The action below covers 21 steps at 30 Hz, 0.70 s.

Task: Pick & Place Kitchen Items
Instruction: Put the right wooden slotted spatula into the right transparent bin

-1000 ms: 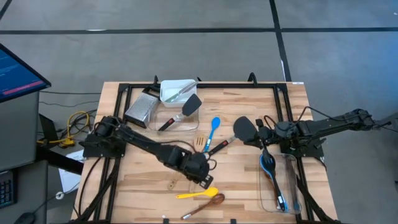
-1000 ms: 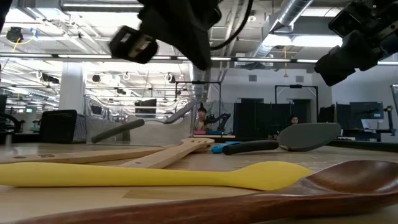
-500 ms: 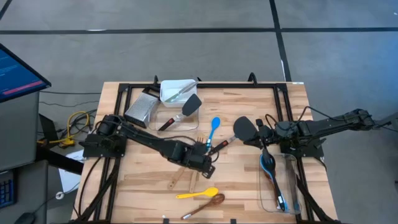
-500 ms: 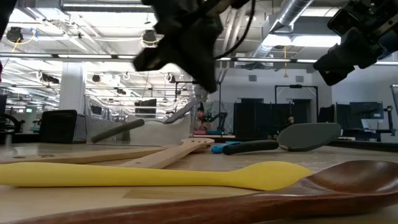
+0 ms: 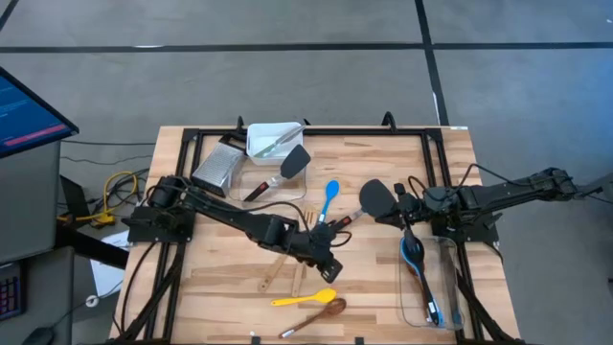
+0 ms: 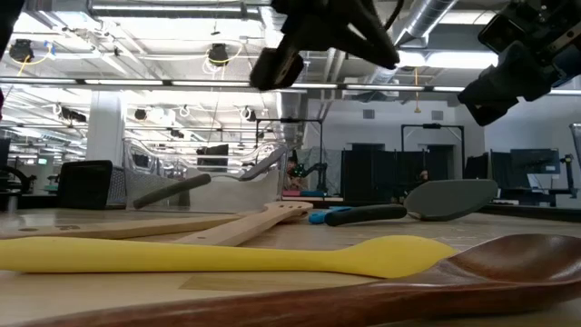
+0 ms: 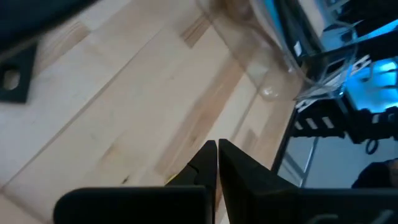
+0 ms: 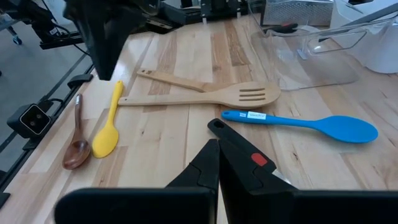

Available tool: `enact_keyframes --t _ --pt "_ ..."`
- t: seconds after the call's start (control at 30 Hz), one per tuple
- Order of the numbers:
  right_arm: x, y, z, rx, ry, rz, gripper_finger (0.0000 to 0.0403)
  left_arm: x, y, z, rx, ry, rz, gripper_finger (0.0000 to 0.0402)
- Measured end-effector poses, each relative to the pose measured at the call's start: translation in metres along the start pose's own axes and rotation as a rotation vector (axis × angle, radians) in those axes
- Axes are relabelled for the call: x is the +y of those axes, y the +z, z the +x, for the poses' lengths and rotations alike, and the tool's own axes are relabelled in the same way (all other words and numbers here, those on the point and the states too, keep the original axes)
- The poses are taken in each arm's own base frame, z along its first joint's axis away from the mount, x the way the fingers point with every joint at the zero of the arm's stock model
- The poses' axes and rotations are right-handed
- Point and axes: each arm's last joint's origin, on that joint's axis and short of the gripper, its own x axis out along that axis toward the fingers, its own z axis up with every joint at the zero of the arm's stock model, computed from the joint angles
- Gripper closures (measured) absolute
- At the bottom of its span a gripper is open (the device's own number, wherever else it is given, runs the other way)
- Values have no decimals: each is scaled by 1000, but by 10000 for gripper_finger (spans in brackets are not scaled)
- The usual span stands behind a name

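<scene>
Several kitchen items lie flat on the wooden table: a yellow spoon (image 5: 305,299), a brown wooden spoon (image 5: 322,310), a wooden slotted turner (image 8: 205,96), a wooden spoon (image 5: 272,275), a blue spoon (image 5: 329,197) and a dark spatula (image 5: 374,199). My left gripper (image 5: 329,261) hangs shut and empty above the table's middle, just beyond the wooden handles. My right gripper (image 8: 217,147) is shut and empty, raised over the dark spatula's handle (image 8: 252,160).
A clear tub (image 5: 426,299) at the right edge holds a blue utensil (image 5: 412,254). At the far left stand a metal grater (image 5: 218,165), a white container (image 5: 272,140) and another clear tub with a black spatula (image 5: 287,169). A black frame (image 5: 192,134) rims the table.
My left gripper, still shut, has moved toward the table's right and far edges and risen a little, rolling and tipping as it went. It has left the spot over the wooden handles. The utensils lie where they were.
</scene>
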Motion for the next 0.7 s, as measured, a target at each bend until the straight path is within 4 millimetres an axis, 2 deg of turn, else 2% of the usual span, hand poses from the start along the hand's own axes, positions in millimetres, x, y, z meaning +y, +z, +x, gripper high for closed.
enact_keyframes --t 0.17,0.33,0.53,0.7 --pt "0 -2 0 18 -4 -1 403 -3 8 0 -43 -57 -30 400" --pt "-1 -5 0 55 -12 -4 403 -24 16 -5 -226 -218 -48 400" --pt "-2 -8 0 86 -19 -7 403 -34 9 -8 -293 -256 -41 400" --pt "-2 -8 0 88 -19 -15 403 -47 6 9 -282 -277 -14 400"
